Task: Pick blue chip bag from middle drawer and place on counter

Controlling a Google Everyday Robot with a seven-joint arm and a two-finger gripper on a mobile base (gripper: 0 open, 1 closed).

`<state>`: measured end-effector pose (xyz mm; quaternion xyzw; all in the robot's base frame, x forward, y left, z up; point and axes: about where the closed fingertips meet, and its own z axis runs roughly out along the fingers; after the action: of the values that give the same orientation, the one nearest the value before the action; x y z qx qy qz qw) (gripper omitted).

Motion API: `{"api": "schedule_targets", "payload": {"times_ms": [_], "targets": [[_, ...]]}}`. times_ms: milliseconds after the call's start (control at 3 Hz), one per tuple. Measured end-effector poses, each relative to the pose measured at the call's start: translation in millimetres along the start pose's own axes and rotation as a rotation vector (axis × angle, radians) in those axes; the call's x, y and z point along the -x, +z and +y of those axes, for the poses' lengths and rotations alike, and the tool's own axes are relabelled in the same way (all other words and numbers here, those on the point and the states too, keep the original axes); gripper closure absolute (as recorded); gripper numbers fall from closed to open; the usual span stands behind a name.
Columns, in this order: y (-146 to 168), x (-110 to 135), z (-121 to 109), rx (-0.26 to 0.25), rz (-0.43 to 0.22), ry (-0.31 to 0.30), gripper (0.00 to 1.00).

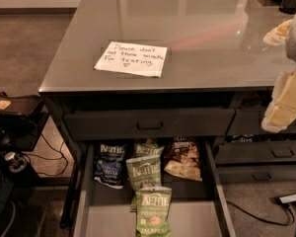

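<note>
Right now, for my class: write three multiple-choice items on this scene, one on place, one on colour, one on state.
1. Where is the blue chip bag? A on the floor; B rear left of the middle drawer; C on a chair.
2. Colour of the Kettle bag nearest the drawer's front? A green; B red; C white.
3. The middle drawer is: A shut; B open; C removed.
B: it lies there, apart from the tool at the right edge. A: its wrapper is green. B: pulled out, inside showing.
</note>
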<state>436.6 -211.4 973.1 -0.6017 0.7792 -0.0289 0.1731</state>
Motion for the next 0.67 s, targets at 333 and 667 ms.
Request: {"api": "schedule_targets", "payload": {"times_ms": [333, 667], "targets": [[15, 9, 13, -0.009, -0.068, 0.012, 0.00], [53, 26, 31, -0.010, -0.164, 0.038, 0.00]]}}
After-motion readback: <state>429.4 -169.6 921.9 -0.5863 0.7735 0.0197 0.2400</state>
